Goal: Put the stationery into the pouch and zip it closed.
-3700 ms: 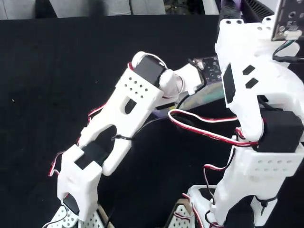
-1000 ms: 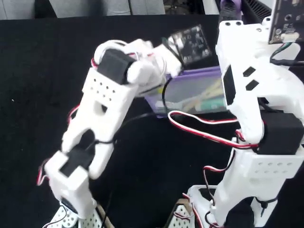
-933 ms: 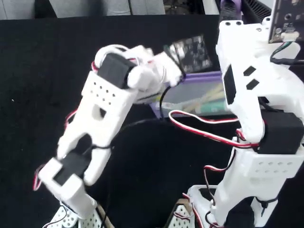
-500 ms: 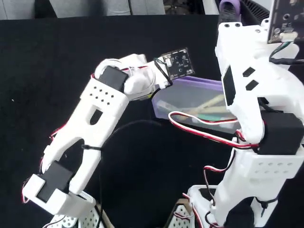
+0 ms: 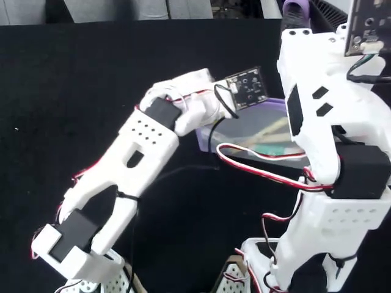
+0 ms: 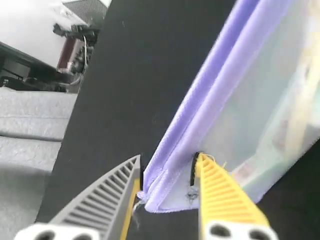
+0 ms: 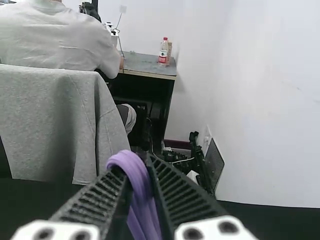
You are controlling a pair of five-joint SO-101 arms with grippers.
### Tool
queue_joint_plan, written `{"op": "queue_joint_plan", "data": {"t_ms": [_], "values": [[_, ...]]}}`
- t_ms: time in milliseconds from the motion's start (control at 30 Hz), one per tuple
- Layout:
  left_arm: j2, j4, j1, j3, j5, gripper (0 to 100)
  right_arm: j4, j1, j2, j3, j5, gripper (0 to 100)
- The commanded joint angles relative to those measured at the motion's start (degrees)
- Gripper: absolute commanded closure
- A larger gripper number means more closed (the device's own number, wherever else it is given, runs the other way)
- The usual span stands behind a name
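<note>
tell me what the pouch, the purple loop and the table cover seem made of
Pouch: soft frosted plastic, probably; contents show dimly through, purple band along the edge.
Purple loop: smooth and bent over, likely flexible plastic or rubber.
Table cover: matte black, no glare, perhaps cloth.

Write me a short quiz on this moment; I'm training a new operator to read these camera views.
1. True or false: the left pincer is clamped on the purple edge of the pouch.
2. What does the right pincer hold? A) a pencil B) a purple loop C) nothing
3. Fill in: the stationery lies ____ the pouch.
Key: 1 false; 2 B; 3 inside.
</note>
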Motion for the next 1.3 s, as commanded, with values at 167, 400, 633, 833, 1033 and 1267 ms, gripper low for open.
{"op": "queue_joint_plan", "data": {"t_ms": [167,400,633,833,1033,1267], "values": [[-3.3,1.1,1.8,1.5,2.6,82,0.1,-0.4,-1.7,-2.3,0.4,98.8],[-2.6,4.5,3.4,3.0,2.5,82,0.1,-0.4,-1.7,-2.2,0.4,98.8],[-3.3,4.9,6.0,7.8,2.5,82,0.1,-0.4,-1.7,-2.2,0.4,98.8],[-3.8,15.9,5.8,7.8,2.2,82,0.1,-0.4,-1.7,-2.3,0.4,98.8],[-10.5,21.7,3.6,8.3,2.1,96,-0.2,-0.4,-1.7,-2.1,0.4,98.8],[-15.2,20.7,-0.7,12.7,2.2,97,-0.2,-0.4,-1.7,-1.9,0.4,98.8]]}}
